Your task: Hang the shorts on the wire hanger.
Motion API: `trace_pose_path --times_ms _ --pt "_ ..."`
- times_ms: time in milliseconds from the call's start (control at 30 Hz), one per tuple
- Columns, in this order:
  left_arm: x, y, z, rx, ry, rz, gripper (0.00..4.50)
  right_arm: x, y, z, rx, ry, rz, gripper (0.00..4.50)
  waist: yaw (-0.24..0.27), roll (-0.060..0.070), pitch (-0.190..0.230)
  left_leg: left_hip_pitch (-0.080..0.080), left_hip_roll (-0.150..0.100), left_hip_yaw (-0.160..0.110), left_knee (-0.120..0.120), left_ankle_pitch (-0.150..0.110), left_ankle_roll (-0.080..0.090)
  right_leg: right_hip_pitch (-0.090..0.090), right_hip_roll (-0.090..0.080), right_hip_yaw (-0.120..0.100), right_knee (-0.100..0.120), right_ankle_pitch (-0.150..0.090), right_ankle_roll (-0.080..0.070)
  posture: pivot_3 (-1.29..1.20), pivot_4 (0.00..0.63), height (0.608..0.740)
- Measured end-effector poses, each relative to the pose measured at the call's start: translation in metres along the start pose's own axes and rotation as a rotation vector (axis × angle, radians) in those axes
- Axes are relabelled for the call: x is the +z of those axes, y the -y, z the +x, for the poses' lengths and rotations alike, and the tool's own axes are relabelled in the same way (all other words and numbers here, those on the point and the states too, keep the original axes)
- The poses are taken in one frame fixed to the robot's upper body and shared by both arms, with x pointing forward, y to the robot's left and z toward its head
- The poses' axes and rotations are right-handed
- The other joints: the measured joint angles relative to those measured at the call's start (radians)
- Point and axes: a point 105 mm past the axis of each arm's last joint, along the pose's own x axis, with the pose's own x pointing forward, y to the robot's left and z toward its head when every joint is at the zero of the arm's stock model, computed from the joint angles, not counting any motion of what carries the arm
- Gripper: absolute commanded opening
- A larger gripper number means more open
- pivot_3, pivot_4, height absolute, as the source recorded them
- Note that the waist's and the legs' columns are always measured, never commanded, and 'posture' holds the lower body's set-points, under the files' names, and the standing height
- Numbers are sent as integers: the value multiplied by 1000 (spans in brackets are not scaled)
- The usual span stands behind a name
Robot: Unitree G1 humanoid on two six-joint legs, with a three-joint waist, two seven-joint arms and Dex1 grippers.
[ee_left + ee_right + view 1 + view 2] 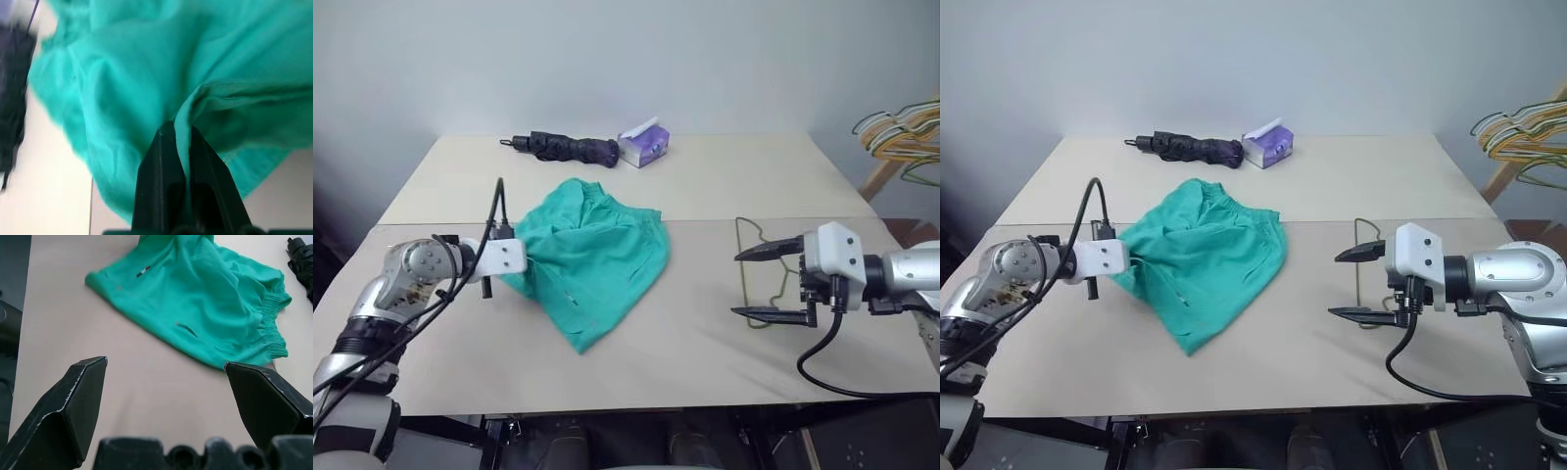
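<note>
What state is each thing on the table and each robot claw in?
Shorts: crumpled, one edge pinched.
Wire hanger: lying flat, bare.
Umbrella: folded shut.
Tissue pack: tissue poking out.
Left gripper: shut on shorts.
Right gripper: open, holding nothing.

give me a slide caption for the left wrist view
Left gripper shut on a pinched fold of the teal shorts, lifting the fabric above the beige table.

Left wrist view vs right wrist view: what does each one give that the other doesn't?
Left wrist: the left gripper shut on a fold of the shorts, close up.
Right wrist: the right gripper open above bare table, plus the shorts' gathered waistband and the spread legs.
Both: the teal shorts on the beige table, with a dark umbrella at the edge.
</note>
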Motion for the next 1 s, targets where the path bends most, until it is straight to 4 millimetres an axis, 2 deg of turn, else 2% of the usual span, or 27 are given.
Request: trace_pose_path --times_ms 100,233,300,433,533,667,733,833,1000 --pt "-5 -5 -2 8 -14 14 1347 0 -1 4 14 8 3 4500 6 0 0 -1 0 0 0 0 0 0 -1 0 -1 0 0 16 79 740" --pt "-3 7 -10 -89 12 23 2575 1 0 4 16 11 2 4500 6 0 3 -2 0 0 0 0 0 -2 0 0 0 0 0 26 83 740" --pt "-1 11 -23 -156 27 46 3297 0 -1 4 18 10 4 4500 4 0 7 -2 1 1 0 0 0 -3 0 0 1 0 0 42 87 740" --pt "11 -5 -60 -218 67 77 4487 -1 -2 4 28 9 7 4500 8 0 12 -2 1 1 0 0 0 -2 -1 0 1 0 0 53 92 740" --pt "34 -13 -83 -249 155 34 4487 -1 -2 5 31 14 10 4500 9 1 14 -2 1 1 0 0 0 -2 -1 0 0 0 0 53 97 740" --pt "71 7 -87 -341 298 -170 4487 -2 -2 7 37 16 15 4500 9 2 21 -2 1 1 0 0 0 -2 -1 0 1 -2 2 45 102 740" --pt "91 20 -84 -393 331 -279 4487 -2 -4 9 44 18 19 4500 8 1 27 -2 1 0 0 0 0 -2 0 0 1 -3 4 40 106 740" --pt "113 41 -75 -451 323 -345 4487 -3 -4 11 49 21 24 4500 8 2 32 -2 1 0 0 0 0 -2 0 0 1 -3 4 36 108 740" --pt "123 86 -43 -549 168 -359 4487 -2 -5 11 46 22 25 4500 9 1 34 -2 0 0 0 0 0 -2 0 0 1 -2 3 21 108 740"
